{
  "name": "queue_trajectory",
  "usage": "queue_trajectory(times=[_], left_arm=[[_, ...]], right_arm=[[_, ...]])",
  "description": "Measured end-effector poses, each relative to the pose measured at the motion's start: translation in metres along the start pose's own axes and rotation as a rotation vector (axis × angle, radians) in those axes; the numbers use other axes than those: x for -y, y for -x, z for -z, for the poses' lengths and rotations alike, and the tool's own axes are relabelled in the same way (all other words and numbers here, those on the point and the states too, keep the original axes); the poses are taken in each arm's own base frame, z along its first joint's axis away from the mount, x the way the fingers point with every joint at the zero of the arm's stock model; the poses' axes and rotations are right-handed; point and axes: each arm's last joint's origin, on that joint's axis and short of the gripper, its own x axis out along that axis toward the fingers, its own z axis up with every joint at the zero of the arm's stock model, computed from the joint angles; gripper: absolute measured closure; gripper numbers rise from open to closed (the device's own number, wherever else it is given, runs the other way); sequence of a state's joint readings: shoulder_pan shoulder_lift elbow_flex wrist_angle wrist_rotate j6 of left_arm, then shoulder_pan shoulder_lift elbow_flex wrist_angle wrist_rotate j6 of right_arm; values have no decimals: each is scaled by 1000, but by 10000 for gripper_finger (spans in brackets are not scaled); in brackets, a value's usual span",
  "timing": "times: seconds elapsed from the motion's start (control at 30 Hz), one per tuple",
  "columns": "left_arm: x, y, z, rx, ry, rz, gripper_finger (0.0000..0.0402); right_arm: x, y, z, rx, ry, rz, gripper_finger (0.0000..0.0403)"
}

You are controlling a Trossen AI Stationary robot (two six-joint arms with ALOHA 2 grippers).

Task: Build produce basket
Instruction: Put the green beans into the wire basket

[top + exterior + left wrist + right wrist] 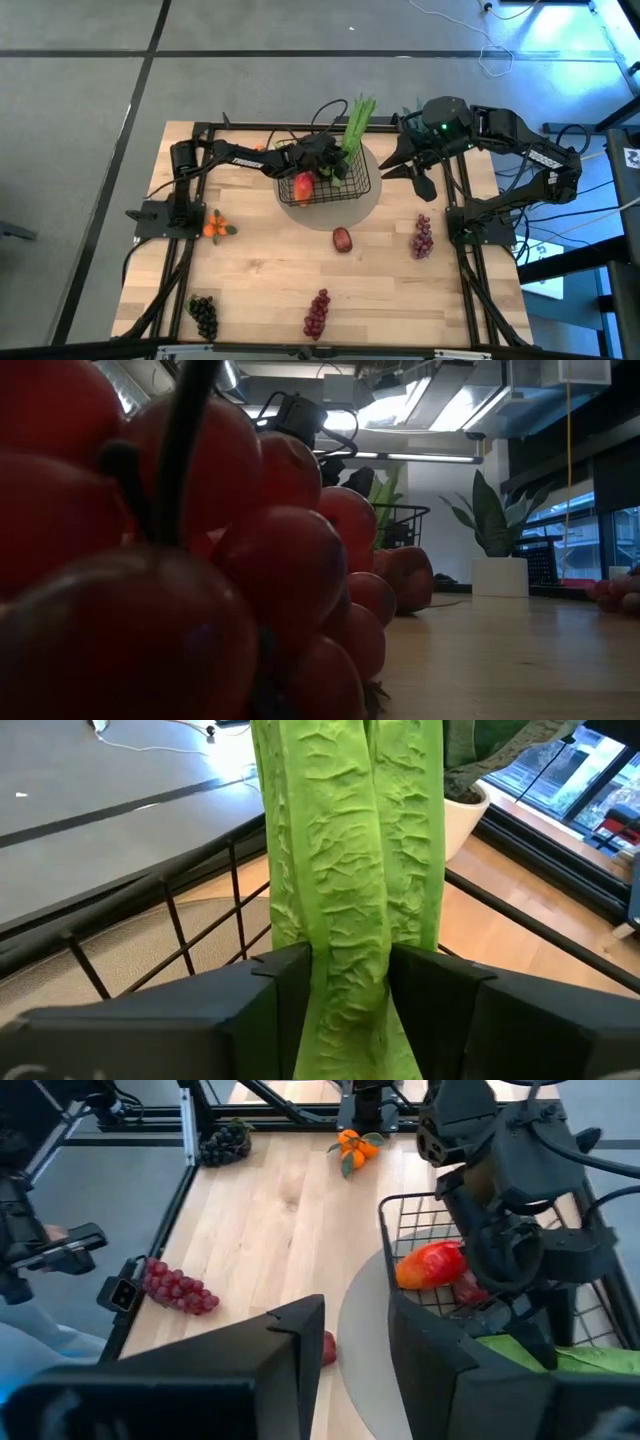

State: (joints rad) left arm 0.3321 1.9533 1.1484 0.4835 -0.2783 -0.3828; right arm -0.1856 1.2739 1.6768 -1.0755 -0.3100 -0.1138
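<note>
The black wire basket [330,185] stands on the round grey mat [372,200] at the far middle of the table. A red-orange mango [302,185] lies in it, also seen in the right wrist view [430,1265]. My left gripper [335,162] reaches from the left over the basket and is shut on the long green leafy stalk [357,122]. The stalk slants up and out past the basket's far rim. My right gripper [410,175] hangs open and empty just right of the mat; its fingers [290,1350] show in its own view. My left gripper pinches the green stalk's lower part [345,970] between its two fingers [285,985], which lie across it. The fingers come from the table's left, over the basket. The stalk rises away from them past the basket's wire rim [200,880]; its bottom end shows just below the gripper.
On the wood lie small oranges [215,227] at the left, a dark grape bunch [203,315] near left, a red grape bunch [317,312] near middle, a red round fruit [342,239] and another red grape bunch [423,237]. A potted plant [495,555] stands at the far edge.
</note>
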Motion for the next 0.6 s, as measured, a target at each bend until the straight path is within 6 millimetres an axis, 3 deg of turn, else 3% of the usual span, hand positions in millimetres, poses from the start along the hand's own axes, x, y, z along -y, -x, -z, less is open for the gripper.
queue_trajectory(times=[0.17,0.3,0.6], left_arm=[[1,0,0,1,-31,2,274],[7,2,3,0,-195,9,275],[23,10,6,50,-393,-120,275]], right_arm=[[3,0,0,-12,-26,119,300],[6,1,2,-37,-36,218,300],[6,1,3,-43,-38,227,300]])
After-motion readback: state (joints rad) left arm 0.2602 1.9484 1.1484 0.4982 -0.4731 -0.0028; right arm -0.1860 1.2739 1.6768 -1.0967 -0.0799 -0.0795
